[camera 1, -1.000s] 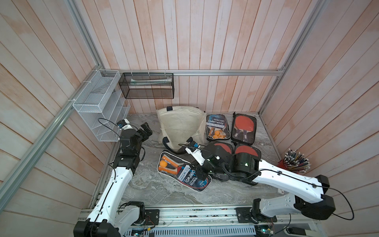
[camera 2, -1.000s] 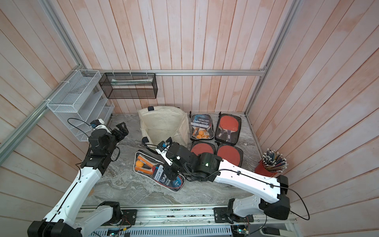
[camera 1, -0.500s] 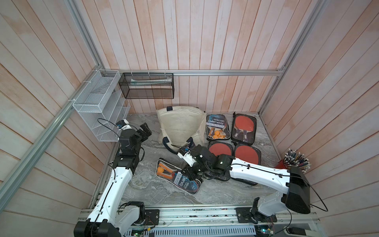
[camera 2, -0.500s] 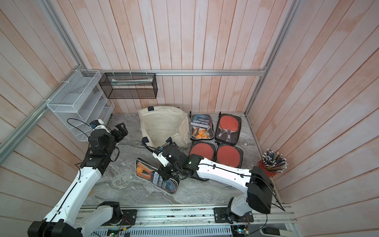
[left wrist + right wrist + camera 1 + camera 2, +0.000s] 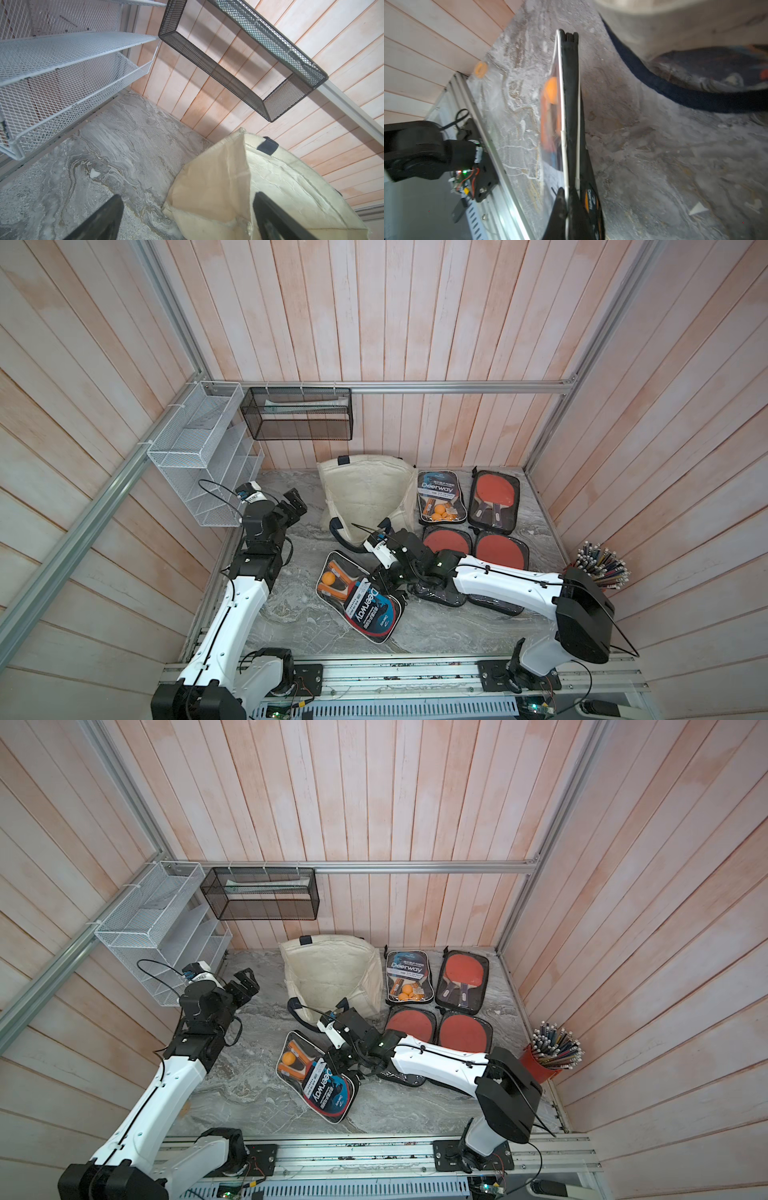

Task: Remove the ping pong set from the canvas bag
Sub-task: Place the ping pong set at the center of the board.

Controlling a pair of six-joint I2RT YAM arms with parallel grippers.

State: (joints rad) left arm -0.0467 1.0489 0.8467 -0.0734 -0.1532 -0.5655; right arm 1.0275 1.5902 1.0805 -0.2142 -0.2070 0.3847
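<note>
Pinching one edge of the clear zip-up ping pong set case [image 5: 358,602] [image 5: 318,1082], with its Deerway card and orange balls, the right gripper [image 5: 386,587] [image 5: 343,1063] has its jaws closed tight on it; the right wrist view shows that case [image 5: 571,104] edge-on, clamped between the black fingertips [image 5: 560,204]; the case is outside the cream canvas bag [image 5: 365,493] [image 5: 328,973] with navy strap handles, just in front of it and tilted over the grey marble tabletop [image 5: 299,630]; whether its far end touches the marble I cannot tell; the bag lies near the back wall, handles toward the robot; the left gripper [image 5: 293,506] [image 5: 245,984] hovers well left of the bag, jaws spread wide with nothing between them; the left wrist view shows its dark fingers [image 5: 104,220] apart, the bag [image 5: 270,176] beyond; four more paddle cases [image 5: 494,499] lie flat right of the bag; a red cup of pencils [image 5: 598,568] stands at the right wall; a white mesh rack [image 5: 199,452] and a black mesh basket [image 5: 299,414] hang on the walls.
</note>
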